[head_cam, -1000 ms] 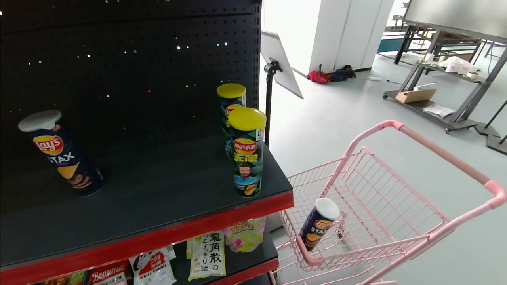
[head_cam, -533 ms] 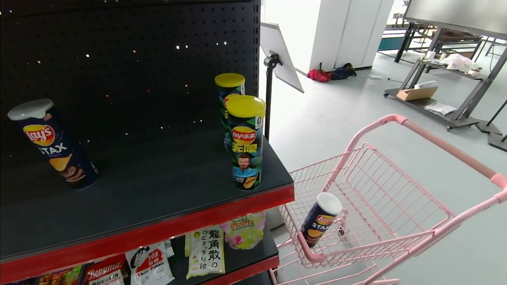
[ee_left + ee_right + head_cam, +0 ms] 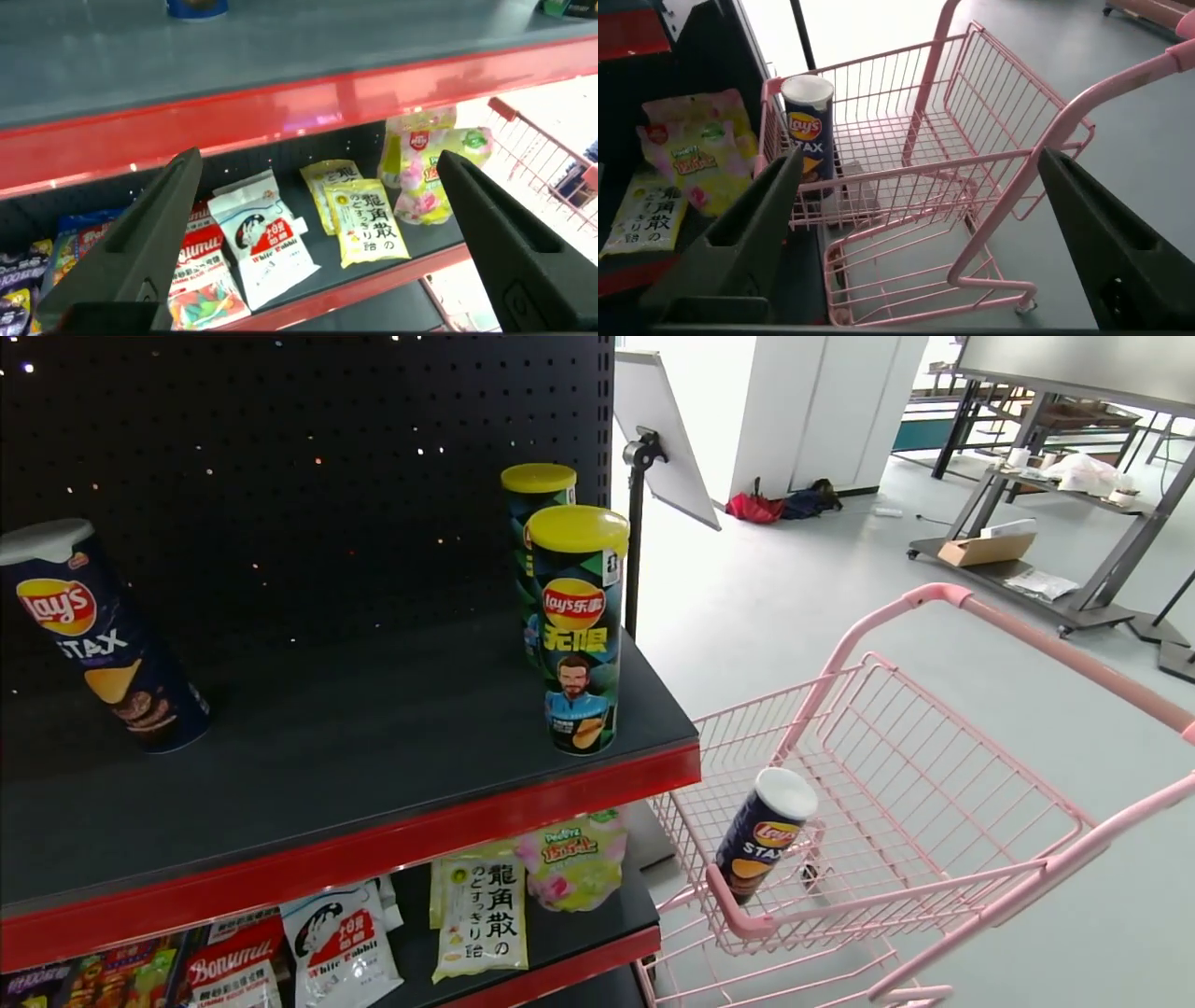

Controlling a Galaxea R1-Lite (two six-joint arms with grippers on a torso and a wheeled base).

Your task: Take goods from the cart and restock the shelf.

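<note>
The fingers point(image 3: 140, 247) of the left gripper point(image 3: 318, 157) are standing wide apart with nothing between them. They are facing the red front edge of the black shelf point(image 3: 280, 107) and the snack bags point(image 3: 364, 224) lying on the tier below. The right gripper point(image 3: 920, 154) is holding its fingers spread just as wide and empty, looking down on the pink wire shopping cart point(image 3: 1130, 79). The task's thing — a dark blue cylindrical chip can with a white lid point(image 3: 808, 121) — is waiting in the basket corner nearest the shelf, leaning slightly, its base down among the wires. A matching blue can point(image 3: 93, 644) and two yellow-lidded cans point(image 3: 577, 635) are already standing on the top board. The can is probably going to handle as light and stiff, though its thin wall may be denting under a hard squeeze, and the glossy wrap is likely making it slippery. Taking it around the mid-body, below the lid, is looking safest — the lid could be popping off.
</note>
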